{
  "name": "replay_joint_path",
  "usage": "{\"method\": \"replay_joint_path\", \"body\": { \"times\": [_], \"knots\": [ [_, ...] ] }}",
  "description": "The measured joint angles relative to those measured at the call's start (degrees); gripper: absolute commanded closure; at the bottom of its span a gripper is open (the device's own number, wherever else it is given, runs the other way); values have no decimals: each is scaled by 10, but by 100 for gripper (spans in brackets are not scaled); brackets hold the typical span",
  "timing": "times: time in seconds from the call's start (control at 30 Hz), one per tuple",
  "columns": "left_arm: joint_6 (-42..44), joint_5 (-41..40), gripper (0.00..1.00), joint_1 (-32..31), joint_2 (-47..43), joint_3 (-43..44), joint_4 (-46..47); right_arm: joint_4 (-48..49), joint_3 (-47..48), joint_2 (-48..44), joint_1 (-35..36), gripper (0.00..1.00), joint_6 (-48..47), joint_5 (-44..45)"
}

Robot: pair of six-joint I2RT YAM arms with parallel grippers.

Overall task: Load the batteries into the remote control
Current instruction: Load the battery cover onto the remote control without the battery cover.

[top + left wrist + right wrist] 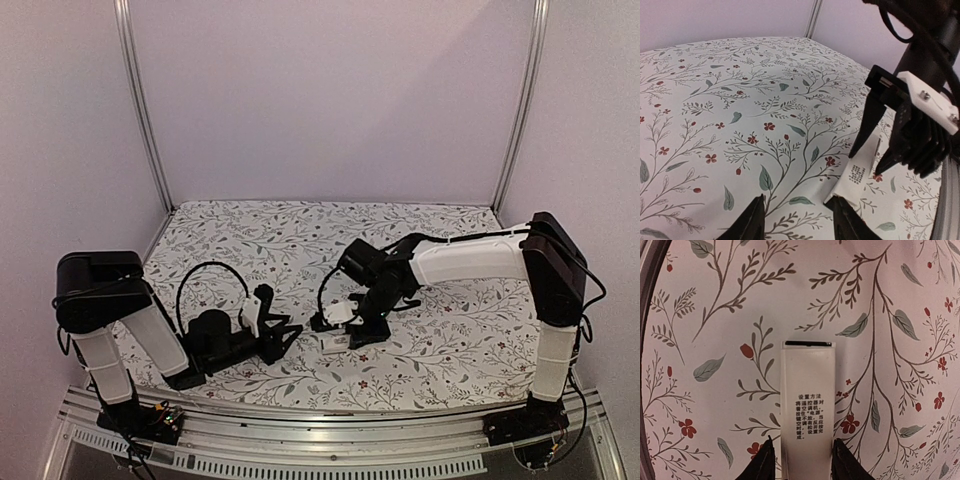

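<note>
The remote control (807, 395) lies flat on the flowered cloth, its printed back up, a dark slot at its far end. My right gripper (802, 457) straddles the near part. Its fingers stand on either side of the bar, and a narrow gap shows on the left side. In the top view the right gripper (362, 335) points down at the remote control (333, 345) in the middle of the table. My left gripper (800, 220) is open and holds nothing. Its right fingertip (847, 217) sits just beside the remote control's (860, 175) end. The batteries are out of view.
The right arm's black and white wrist (920, 115) hangs close in front of the left gripper. The table's metal front rail (330, 440) runs along the near edge. Pale walls and two upright posts (140, 110) close in the back.
</note>
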Motion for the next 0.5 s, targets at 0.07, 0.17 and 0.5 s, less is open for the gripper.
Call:
{"method": "replay_joint_path", "body": {
  "times": [0.07,0.17,0.5],
  "knots": [
    [2,0,54,0,0,3,0,0,0,2,0,61,0,0],
    [4,0,53,0,0,5,0,0,0,3,0,58,0,0],
    [46,5,35,0,0,5,0,18,19,2,0,39,17,-26]
  ]
}}
